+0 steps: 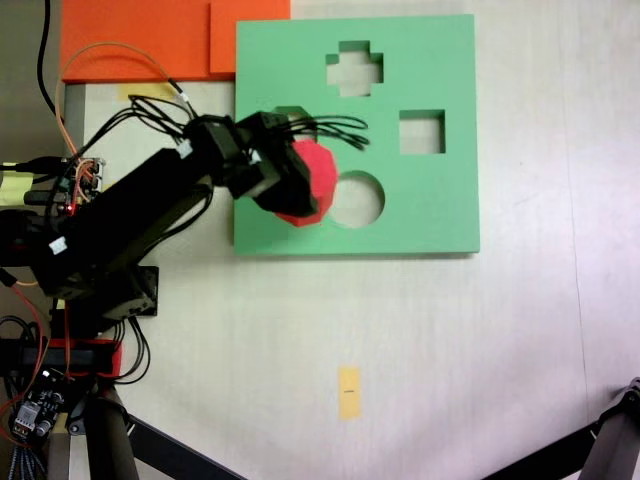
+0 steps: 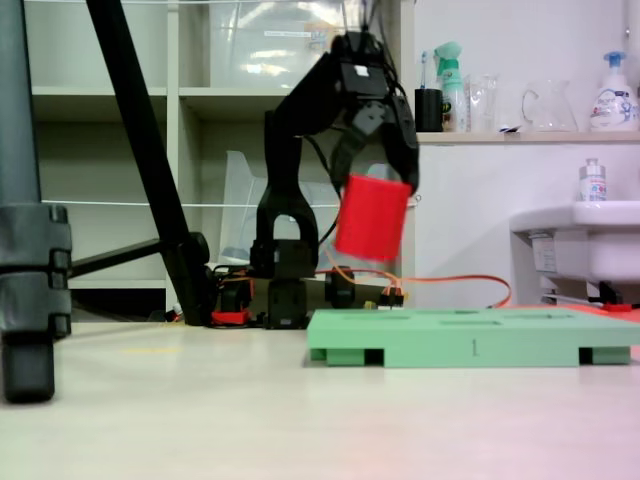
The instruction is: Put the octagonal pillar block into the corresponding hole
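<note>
- We see the table [image 1: 450, 340] spread beneath the end effector.
- The green foam board [image 1: 420, 215] lies flat under the end effector, with round, square and cross cutouts to its right in a fixed view.
- The end effector [image 2: 375, 178] grips the octagonal pillar block [image 2: 371, 217], held tilted, clear above the board.
- The corresponding hole [image 1: 290, 112] peeks out just behind the end effector, mostly hidden.

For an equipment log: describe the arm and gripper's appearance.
The arm is black and boxy, built of blocky segments. Thin black cables loop over the gripper, which has two black curved fingers. Orange wires and a small circuit board sit near its base.
</note>
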